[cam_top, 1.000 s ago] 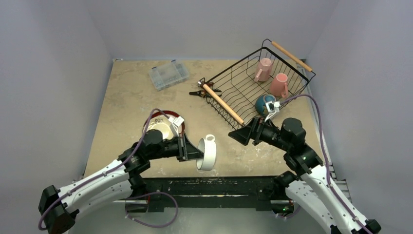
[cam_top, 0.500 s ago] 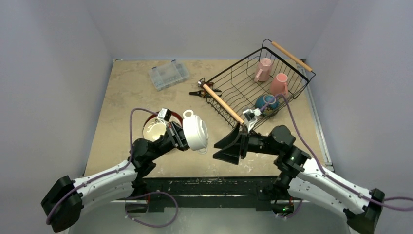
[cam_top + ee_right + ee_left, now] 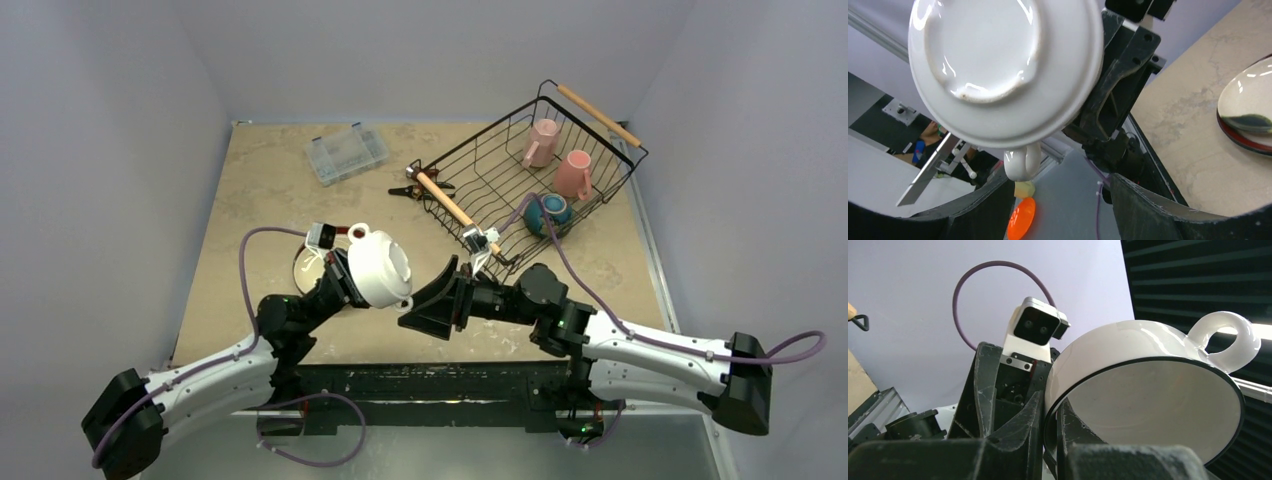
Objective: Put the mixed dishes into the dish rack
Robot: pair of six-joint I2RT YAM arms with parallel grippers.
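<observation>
White glazed ceramic sits at the middle of the scene: the two-handled cup (image 3: 380,268) hangs in the air above the near part of the table (image 3: 260,190), tipped on its side. The left arm (image 3: 210,365) carries it. Its jaws are closed almost fully, pinching the cup's dark-edged rim (image 3: 1050,425) with one finger inside the bowl and one outside. One handle (image 3: 1230,335) points up and the other (image 3: 1022,162) hangs down.

The right arm (image 3: 640,340) reaches in from the opposite side. Its jaws stand wide open just in front of the cup's base (image 3: 998,65), holding nothing. From the right wrist view the lower handle hangs between the two fingertips without touching either.

Behind the cup, a cream plate (image 3: 1248,90) lies on the large red-rimmed plate (image 3: 1248,144) on the table.

The black wire dish rack (image 3: 480,150) stands at the far right with a wooden rod handle on each short side. Inside it are two pink mugs (image 3: 541,142) (image 3: 573,175) and, nearer, the blue bowl (image 3: 545,213).

A clear plastic box (image 3: 347,153) lies at the far left of the table. A small black-and-red tool (image 3: 410,188) lies just beside the rack's near handle.
</observation>
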